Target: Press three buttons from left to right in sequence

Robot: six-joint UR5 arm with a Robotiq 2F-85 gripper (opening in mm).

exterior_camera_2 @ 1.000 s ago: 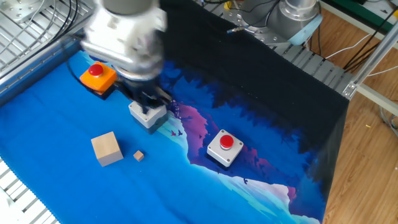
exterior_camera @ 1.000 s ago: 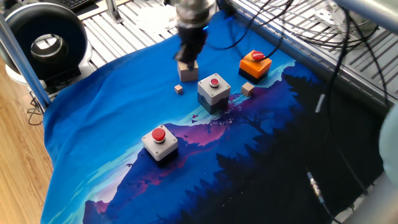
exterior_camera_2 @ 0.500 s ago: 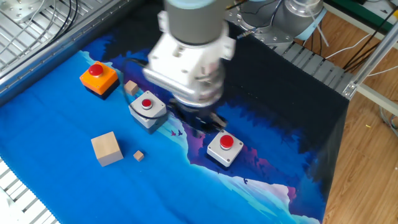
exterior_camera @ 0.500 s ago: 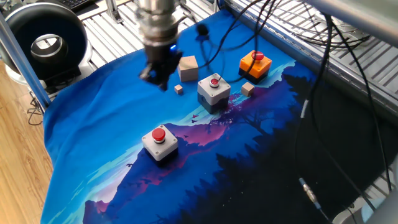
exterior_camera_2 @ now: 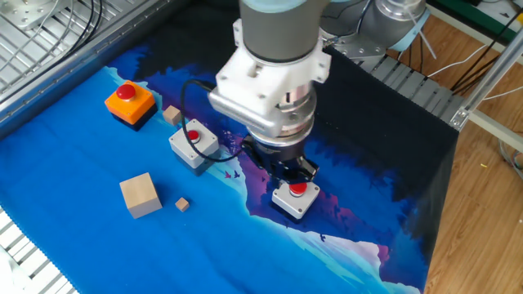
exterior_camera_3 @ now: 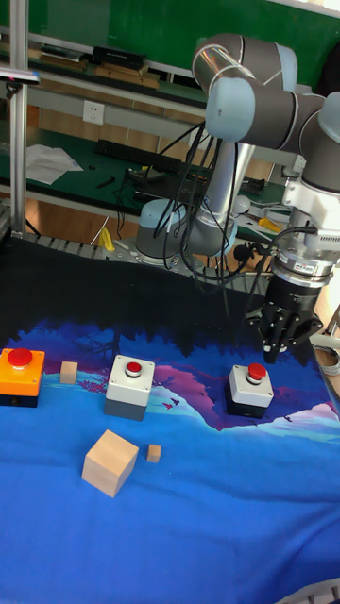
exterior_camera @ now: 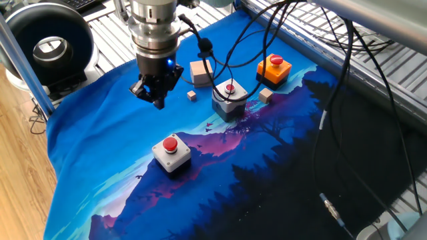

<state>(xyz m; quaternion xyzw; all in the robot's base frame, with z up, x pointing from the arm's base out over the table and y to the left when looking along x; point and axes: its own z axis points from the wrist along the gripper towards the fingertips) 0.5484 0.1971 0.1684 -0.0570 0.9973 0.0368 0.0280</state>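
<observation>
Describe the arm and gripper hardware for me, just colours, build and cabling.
The arm has silver-grey tube links with pale blue-grey caps at the joints. Its wrist is a ribbed metallic cylinder, with a small blue light showing in one fixed view. The gripper is black, with dark fingers tapering to a narrow tip. Black cables loop loosely from the wrist up along the arm.

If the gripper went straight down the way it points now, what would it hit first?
Probably the blue cloth just behind the grey button box: the gripper hangs above and slightly off it, though depth is unclear.
</observation>
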